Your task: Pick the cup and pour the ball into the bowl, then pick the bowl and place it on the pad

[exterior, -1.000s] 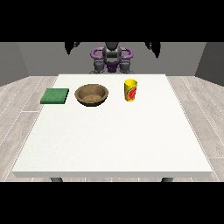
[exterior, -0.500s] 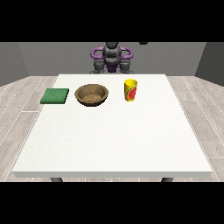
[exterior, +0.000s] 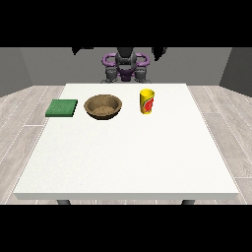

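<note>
From the front camera: counter (exterior: 126,157), near half bare white. Far row: green pad (exterior: 62,108) at 9 o'clock of brown bowl (exterior: 103,106); yellow cup (exterior: 146,101) upright at its 3 o'clock. Hands (exterior: 160,51) raised at top edge; fingers: cannot tell.

The table (exterior: 123,157) top looks smooth, matt white. The bowl (exterior: 103,106) looks like brown wood with a dull grain. The cup (exterior: 146,101) appears glossy yellow plastic. The pad (exterior: 62,108) is matt green.
</note>
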### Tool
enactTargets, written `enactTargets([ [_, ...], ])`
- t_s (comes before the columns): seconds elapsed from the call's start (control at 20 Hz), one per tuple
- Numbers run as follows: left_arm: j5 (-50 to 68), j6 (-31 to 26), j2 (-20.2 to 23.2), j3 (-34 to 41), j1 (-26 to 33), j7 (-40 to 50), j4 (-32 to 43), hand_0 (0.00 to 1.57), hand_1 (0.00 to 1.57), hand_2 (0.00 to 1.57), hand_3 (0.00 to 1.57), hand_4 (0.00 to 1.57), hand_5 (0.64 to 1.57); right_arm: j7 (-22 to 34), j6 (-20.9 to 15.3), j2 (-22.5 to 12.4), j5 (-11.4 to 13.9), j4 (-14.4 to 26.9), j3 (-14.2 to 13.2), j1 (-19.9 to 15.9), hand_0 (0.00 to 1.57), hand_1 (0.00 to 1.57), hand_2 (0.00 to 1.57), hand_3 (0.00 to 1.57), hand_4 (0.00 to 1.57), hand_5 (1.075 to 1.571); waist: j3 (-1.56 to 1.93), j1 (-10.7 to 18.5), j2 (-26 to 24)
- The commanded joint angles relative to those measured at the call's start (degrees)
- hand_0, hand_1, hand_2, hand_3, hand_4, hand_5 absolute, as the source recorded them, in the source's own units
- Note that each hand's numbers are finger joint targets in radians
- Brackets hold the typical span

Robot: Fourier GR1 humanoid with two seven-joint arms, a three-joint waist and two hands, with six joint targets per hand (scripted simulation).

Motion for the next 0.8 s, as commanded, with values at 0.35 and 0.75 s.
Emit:
enactTargets([
  [0.35,1.2,-4.7,2.6,6.6,-4.0,-24.3,17.9,0.00,0.00,0.00,0.00,0.41,1.484,-14.0,5.7,-2.9,-3.3,6.5,-5.9,-3.6,0.00,0.00,0.00,0.00,0.68,1.547,0.00,-1.3,14.2],
  [0.75,2.0,-7.7,3.8,9.4,-8.5,-31.0,33.9,0.00,0.00,0.00,0.00,0.00,1.441,-17.2,10.2,-5.7,-7.0,12.7,-10.2,-3.8,0.00,0.00,0.00,0.00,0.67,1.560,0.01,-2.0,13.3],
])
